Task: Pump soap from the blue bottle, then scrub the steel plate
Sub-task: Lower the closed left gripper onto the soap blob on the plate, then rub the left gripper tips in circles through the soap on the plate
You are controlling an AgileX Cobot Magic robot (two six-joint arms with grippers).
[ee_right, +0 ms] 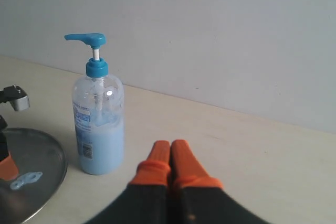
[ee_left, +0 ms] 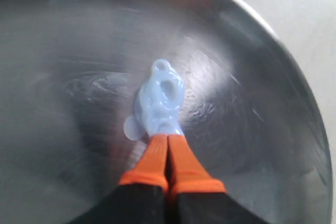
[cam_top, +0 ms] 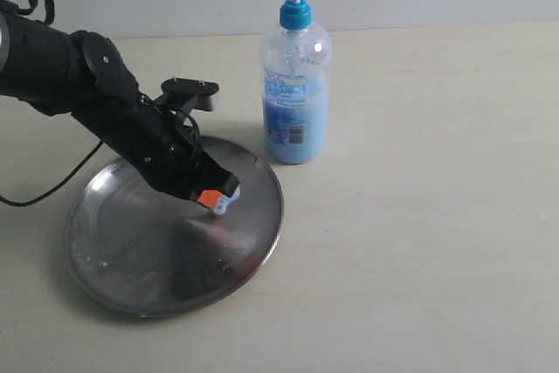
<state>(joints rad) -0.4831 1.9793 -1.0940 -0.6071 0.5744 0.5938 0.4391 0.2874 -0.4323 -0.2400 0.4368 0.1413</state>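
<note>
Seems to be the scrub step, going by soap (ee_left: 160, 103) already lying on the steel plate (cam_top: 148, 251). Find the left tool (cam_top: 223, 203) with fingers pressed together, gripping nothing, tips touching the pale blue blob on the side of the plate nearest the blue bottle (cam_top: 295, 93). Drag those closed tips through the blob in overlapping circles, spreading outward over the bare metal toward the left edge of the surface (cam_top: 419, 216). Press lightly: lean hard and probably skate the shiny, shallow plate. Stop short of the raised rim. Leave the right tool (ee_right: 169, 145) as it hangs, likewise closed and empty, apart from the bottle and out of the exterior view. Look for the plate toward the near left corner, with the bottle upright just beside its rim, toward the far edge. Count one bottle, one plate, one blob of soap, two tools.
</note>
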